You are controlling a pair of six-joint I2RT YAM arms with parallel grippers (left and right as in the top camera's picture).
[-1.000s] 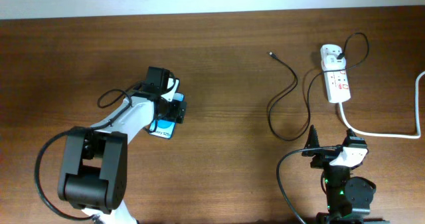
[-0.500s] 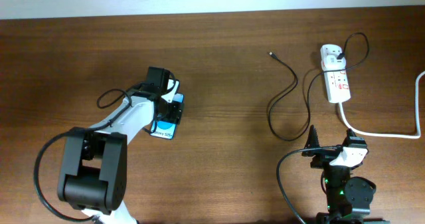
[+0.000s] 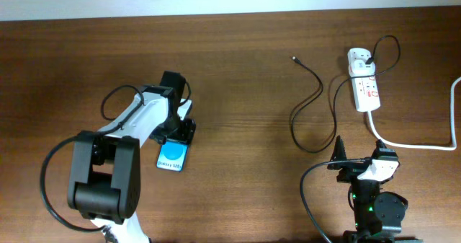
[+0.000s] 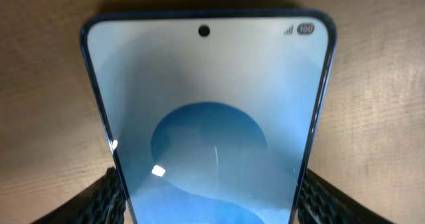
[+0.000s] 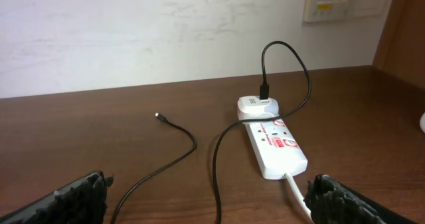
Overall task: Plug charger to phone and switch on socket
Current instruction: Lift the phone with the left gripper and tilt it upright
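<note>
The left gripper [image 3: 178, 131] has its pads [image 4: 99, 201] pressed against both long edges of the phone [image 3: 173, 156], which is held screen-up and lit blue just above the table [image 3: 245, 27]. The right gripper [image 5: 209, 194] hangs spread wide, holding nothing. Beyond it the charger [image 3: 320, 88] loops loose, its small tip free and its other end at the socket [image 3: 364, 84].

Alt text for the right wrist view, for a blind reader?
A white socket strip lies on a brown table, the charger plugged into its far end, its black cable looping left to a loose connector tip. The right gripper is open, its fingers framing the bottom corners.
</note>
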